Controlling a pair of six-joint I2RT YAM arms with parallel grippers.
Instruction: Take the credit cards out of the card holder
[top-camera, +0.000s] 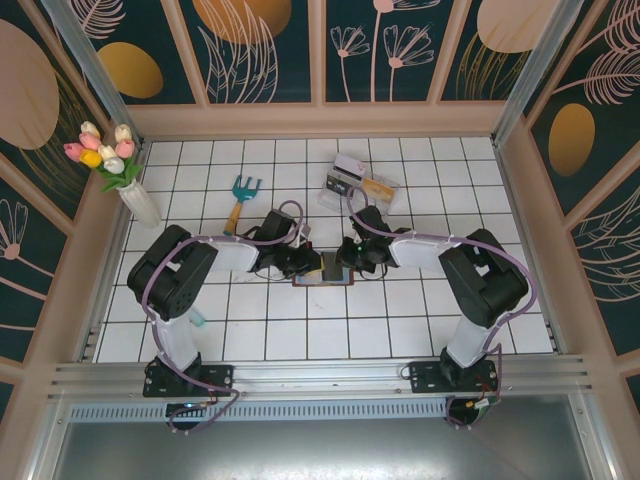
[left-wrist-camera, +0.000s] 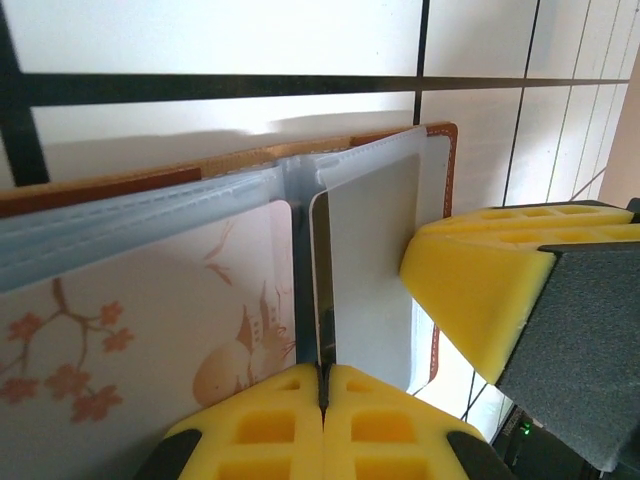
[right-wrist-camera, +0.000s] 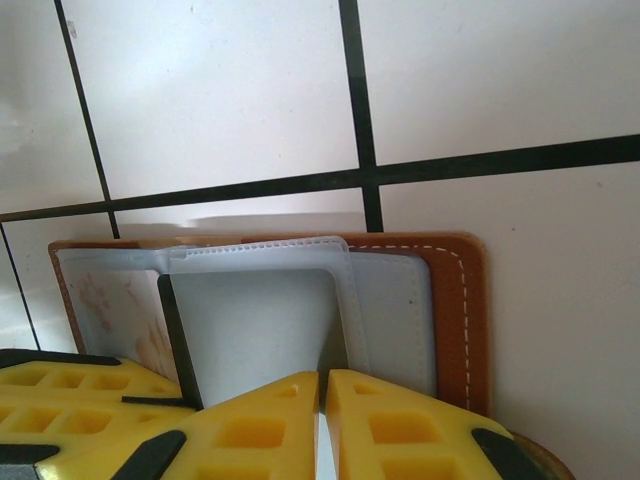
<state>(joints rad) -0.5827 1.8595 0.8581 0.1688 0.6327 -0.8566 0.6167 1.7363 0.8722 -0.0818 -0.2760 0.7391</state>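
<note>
card holder of reddish-brown leather (top-camera: 323, 270) lies open; left gripper (left-wrist-camera: 323, 400) pinches a pale thin rectangular card (left-wrist-camera: 370, 260) at its fold, right gripper (right-wrist-camera: 322, 405) is partly open at its right flap.

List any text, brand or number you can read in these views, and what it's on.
No text is readable anywhere.
Blossom-print credit card: drawing only, no words.
Grey credit card: blank through its sleeve.
Card holder: no visible stamp.
Items in the clear box: some print, too small to read.
</note>
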